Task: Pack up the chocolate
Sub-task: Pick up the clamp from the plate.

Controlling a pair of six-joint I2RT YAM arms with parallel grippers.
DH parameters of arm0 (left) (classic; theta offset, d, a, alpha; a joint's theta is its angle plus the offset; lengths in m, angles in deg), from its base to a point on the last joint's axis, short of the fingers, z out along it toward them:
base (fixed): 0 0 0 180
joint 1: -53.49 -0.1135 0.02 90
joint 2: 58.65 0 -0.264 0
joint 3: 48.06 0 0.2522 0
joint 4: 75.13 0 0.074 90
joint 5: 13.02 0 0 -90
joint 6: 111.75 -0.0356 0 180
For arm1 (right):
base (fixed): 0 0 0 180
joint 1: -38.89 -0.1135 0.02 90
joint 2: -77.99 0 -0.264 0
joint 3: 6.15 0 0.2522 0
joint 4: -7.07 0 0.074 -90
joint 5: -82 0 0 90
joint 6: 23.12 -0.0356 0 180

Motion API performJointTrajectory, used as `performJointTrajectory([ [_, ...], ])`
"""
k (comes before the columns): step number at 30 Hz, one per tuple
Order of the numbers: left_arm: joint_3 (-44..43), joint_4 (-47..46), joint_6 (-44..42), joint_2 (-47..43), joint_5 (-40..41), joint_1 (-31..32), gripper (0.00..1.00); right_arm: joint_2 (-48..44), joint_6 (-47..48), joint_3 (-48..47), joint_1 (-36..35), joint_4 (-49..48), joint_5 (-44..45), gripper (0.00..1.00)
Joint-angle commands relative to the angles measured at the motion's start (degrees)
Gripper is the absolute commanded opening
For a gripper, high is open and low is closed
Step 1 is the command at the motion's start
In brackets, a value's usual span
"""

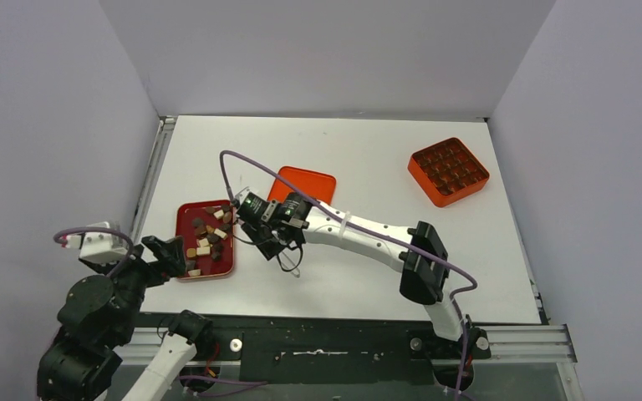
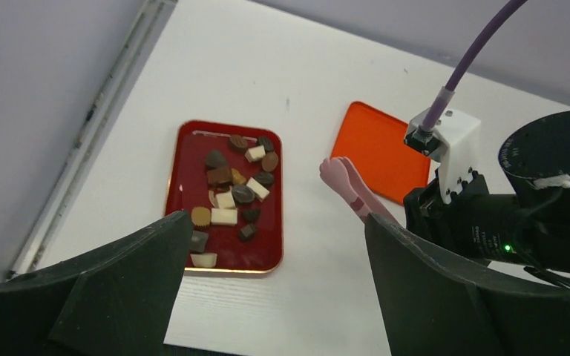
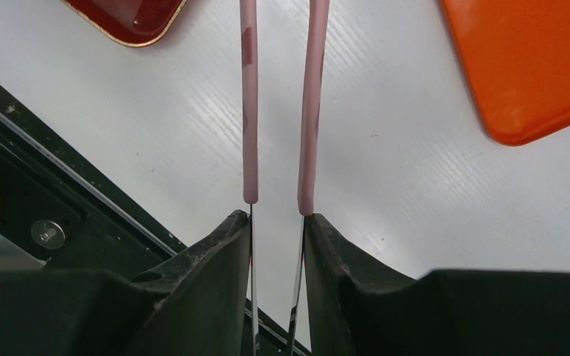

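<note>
The right claw (image 3: 277, 222), clamped narrowly on pink tongs (image 3: 312, 111), aims their tips up-frame just right of the red tray (image 2: 185, 170) holding the chocolate (image 2: 226, 199), left of centre overhead; left claw (image 1: 167, 253) gapes wide.

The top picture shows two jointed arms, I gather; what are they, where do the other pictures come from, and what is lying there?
They are two robot arms bolted at the near edge of the table. The top picture comes from a fixed camera above and behind them; the others come from a camera on each wrist, looking past that arm's own tool. On the table lie a red tray of small dark and pale chocolate pieces, a flat orange lid and an orange box divided into cells. The right tool is shut on pink tongs. The left tool stands open near the tray, holding nothing.
</note>
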Motion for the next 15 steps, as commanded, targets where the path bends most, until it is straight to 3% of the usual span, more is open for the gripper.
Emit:
performJointTrajectory([
  [1, 3.32, -0.96, 9.62, 5.27, -6.55, 0.28, 0.83, -10.7, 0.24, 7.85, -1.35, -9.54, 1.84, 0.3],
  [8, 4.26, -8.27, 17.9, 13.16, -13.8, 0.27, 0.82, -26.23, 4.03, 27.13, -2.84, -26.53, 2.8, 0.31],
  [15, 5.48, -16.82, 19.85, 20.84, -19.7, 0.0, 0.81, -32.06, 8.32, 33.28, -4.38, -32.1, 2.19, 0.31],
])
